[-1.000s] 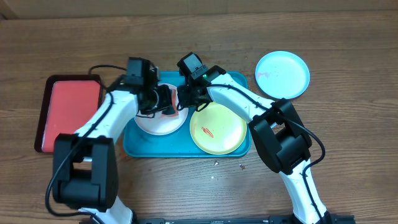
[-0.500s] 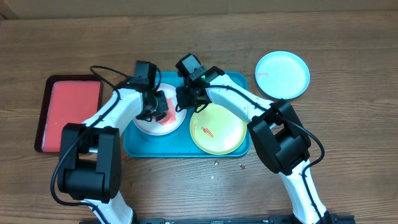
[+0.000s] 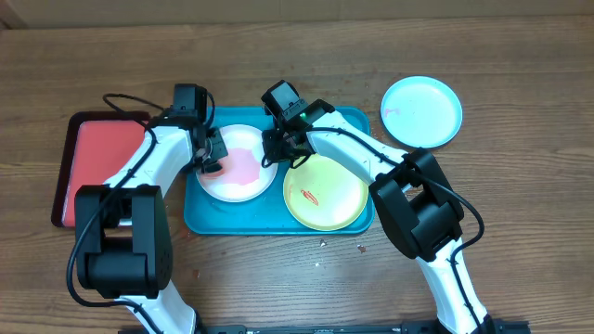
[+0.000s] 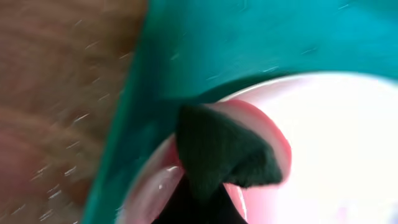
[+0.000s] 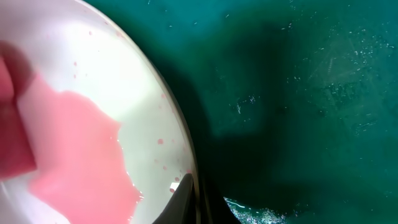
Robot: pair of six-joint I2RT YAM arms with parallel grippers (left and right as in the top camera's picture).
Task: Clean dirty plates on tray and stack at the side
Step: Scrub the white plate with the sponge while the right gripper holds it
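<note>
The white plate [image 3: 232, 187] lies in the left half of the teal tray [image 3: 223, 219] with a wide pink smear across its middle. My left gripper [image 3: 212, 158] is at the plate's left rim, shut on a sponge [image 4: 224, 149] that is pink with a dark green face and rests on the rim. My right gripper [image 3: 277, 150] is shut on the white plate's right rim [image 5: 180, 155]. The yellow-green plate [image 3: 327, 193], with a small red smear, lies in the tray's right half. The light blue plate [image 3: 421, 111] lies on the table to the upper right.
A red tray with a dark rim [image 3: 102, 172] lies on the wooden table left of the teal tray. A few crumbs lie on the table in front of the teal tray [image 3: 360, 247].
My left gripper has dragged the sponge from the plate's right part across to its left rim, leaving a spread pink smear. The right gripper has stayed on the rim.
</note>
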